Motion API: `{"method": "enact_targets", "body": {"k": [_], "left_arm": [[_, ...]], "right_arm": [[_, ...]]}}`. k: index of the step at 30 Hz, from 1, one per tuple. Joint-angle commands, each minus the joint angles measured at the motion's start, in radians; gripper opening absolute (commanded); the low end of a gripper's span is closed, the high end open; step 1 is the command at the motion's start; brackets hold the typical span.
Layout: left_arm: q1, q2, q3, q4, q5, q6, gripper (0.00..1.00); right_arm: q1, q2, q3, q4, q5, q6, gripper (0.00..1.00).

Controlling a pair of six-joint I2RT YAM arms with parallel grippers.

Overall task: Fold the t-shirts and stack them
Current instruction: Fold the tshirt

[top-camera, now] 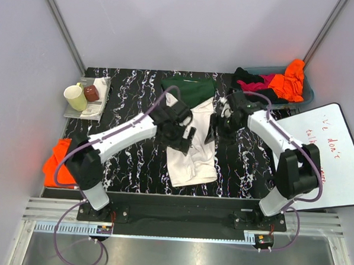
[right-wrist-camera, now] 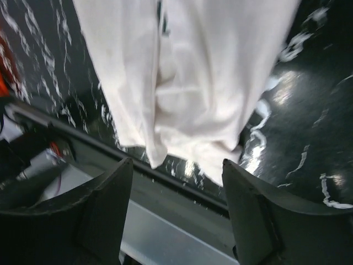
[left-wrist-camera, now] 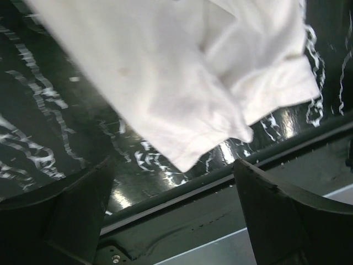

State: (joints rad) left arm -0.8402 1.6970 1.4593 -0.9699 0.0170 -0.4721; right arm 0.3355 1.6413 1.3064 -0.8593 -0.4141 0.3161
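Two arms over the black marbled worktop: left pincer and right pincer, both spread, nothing between the jaws. Cream t-shirt lies rumpled lengthwise beneath them, its green part at the far end. Other t-shirts are heaped far right.

cream t-shirt 1 | orange t-shirts 2 | mug 1 | whiteboard 1
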Motion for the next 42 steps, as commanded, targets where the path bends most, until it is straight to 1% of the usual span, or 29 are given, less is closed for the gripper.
{"method": "enact_targets", "body": {"k": [1, 2, 5, 9, 11, 15, 19, 27, 33, 36, 42], "left_arm": [[0.136, -0.137, 0.023, -0.015, -0.026, -0.042, 0.97], [0.182, -0.149, 0.018, -0.016, -0.023, -0.037, 0.99], [0.251, -0.197, -0.011, -0.024, -0.023, -0.025, 0.99], [0.299, -0.252, -0.057, -0.039, -0.032, -0.014, 0.99], [0.315, -0.269, -0.086, -0.041, -0.034, -0.014, 0.99], [0.326, -0.306, -0.134, -0.044, -0.046, -0.028, 0.99], [0.328, -0.321, -0.163, -0.046, -0.055, -0.033, 0.99], [0.328, -0.342, -0.178, -0.047, -0.068, -0.022, 0.99], [0.331, -0.356, -0.172, -0.053, -0.06, -0.01, 0.99], [0.332, -0.365, -0.177, -0.053, -0.06, -0.003, 0.99], [0.332, -0.375, -0.185, -0.055, -0.042, 0.006, 0.99]], "right_arm": [[0.103, -0.138, -0.085, 0.029, -0.092, 0.032, 0.77], [0.141, -0.144, -0.105, 0.051, -0.092, 0.044, 0.79], [0.18, -0.166, -0.176, 0.109, -0.103, 0.096, 0.79], [0.224, -0.161, -0.248, 0.157, -0.112, 0.144, 0.72], [0.24, -0.15, -0.268, 0.177, -0.12, 0.156, 0.66], [0.276, -0.121, -0.314, 0.218, -0.141, 0.188, 0.62], [0.315, -0.1, -0.314, 0.253, -0.147, 0.21, 0.61], [0.341, -0.017, -0.294, 0.293, -0.131, 0.21, 0.58], [0.356, 0.029, -0.274, 0.286, -0.101, 0.193, 0.56], [0.358, 0.032, -0.272, 0.276, -0.086, 0.183, 0.53], [0.358, 0.025, -0.246, 0.24, -0.034, 0.17, 0.53]]}}
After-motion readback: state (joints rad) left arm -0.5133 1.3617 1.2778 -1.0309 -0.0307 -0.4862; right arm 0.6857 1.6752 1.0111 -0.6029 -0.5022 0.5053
